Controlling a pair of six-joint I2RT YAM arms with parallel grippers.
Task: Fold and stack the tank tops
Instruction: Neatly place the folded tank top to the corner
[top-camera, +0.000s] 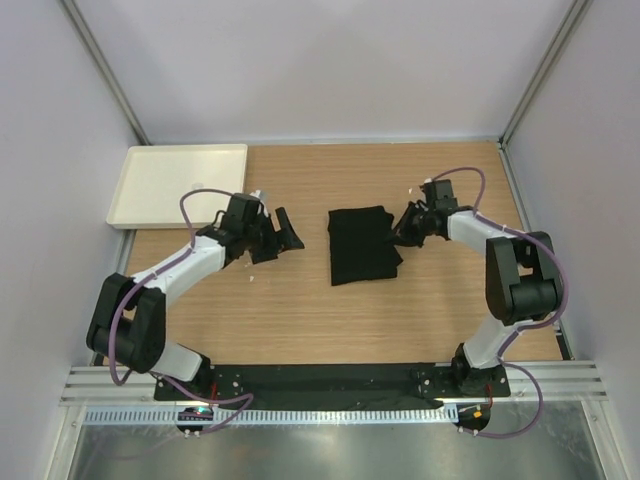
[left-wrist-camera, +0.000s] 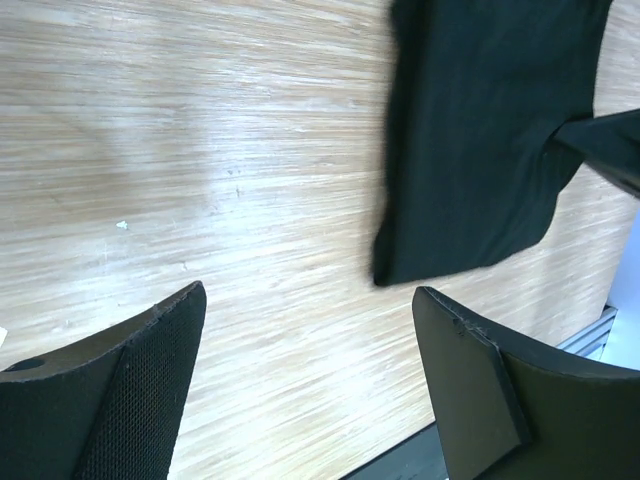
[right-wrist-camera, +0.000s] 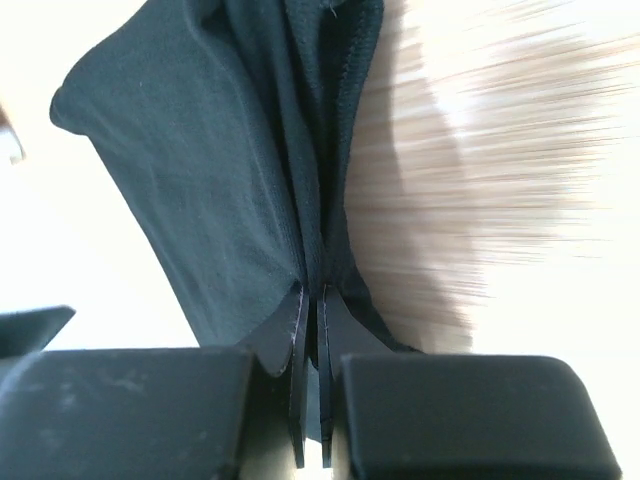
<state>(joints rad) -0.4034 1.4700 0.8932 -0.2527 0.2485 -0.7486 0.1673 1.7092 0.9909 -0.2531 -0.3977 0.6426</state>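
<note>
The black tank top (top-camera: 362, 244) lies folded into a rectangle on the wooden table, centre right. My right gripper (top-camera: 398, 236) is at its right edge, shut on a bunch of the fabric (right-wrist-camera: 300, 170), which hangs gathered between the fingers (right-wrist-camera: 312, 300). My left gripper (top-camera: 284, 235) is open and empty, a short way left of the top, well above the table. In the left wrist view the tank top (left-wrist-camera: 480, 130) lies ahead at upper right, beyond the open fingertips (left-wrist-camera: 310, 300).
A shallow white tray (top-camera: 180, 183) stands at the back left corner of the table. White walls close in the back and both sides. A black base rail (top-camera: 330, 380) runs along the near edge.
</note>
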